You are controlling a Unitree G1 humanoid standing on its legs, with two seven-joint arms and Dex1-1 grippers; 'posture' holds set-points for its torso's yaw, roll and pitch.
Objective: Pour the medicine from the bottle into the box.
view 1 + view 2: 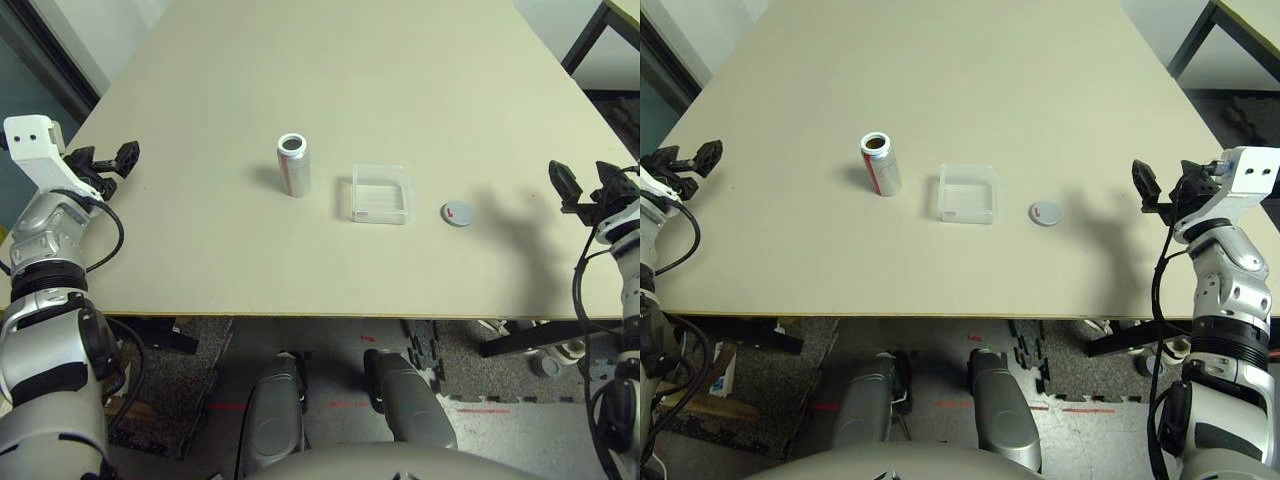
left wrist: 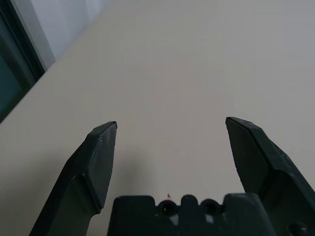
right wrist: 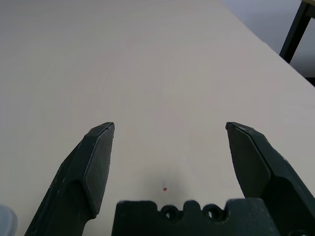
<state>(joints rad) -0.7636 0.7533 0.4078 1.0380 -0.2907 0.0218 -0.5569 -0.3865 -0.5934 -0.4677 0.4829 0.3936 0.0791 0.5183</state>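
From my head, the bottle [image 1: 293,165] stands upright near the middle of the table [image 1: 300,60], a whitish-grey cylinder with a red mark down its side and its mouth uncapped and dark inside. Just to its right, apart from it, sits the box [image 1: 381,194], a clear shallow square tray with rounded corners. Right of that lies the grey round cap [image 1: 457,213], a red fleck on it. My left gripper [image 1: 107,159] hovers at the table's left edge, my right gripper [image 1: 1165,185] at its right edge.

My left wrist shows my fingers [image 2: 96,162] spread wide over bare tabletop, holding nothing.

My right wrist shows the same: fingers [image 3: 93,164] wide apart, nothing between them.
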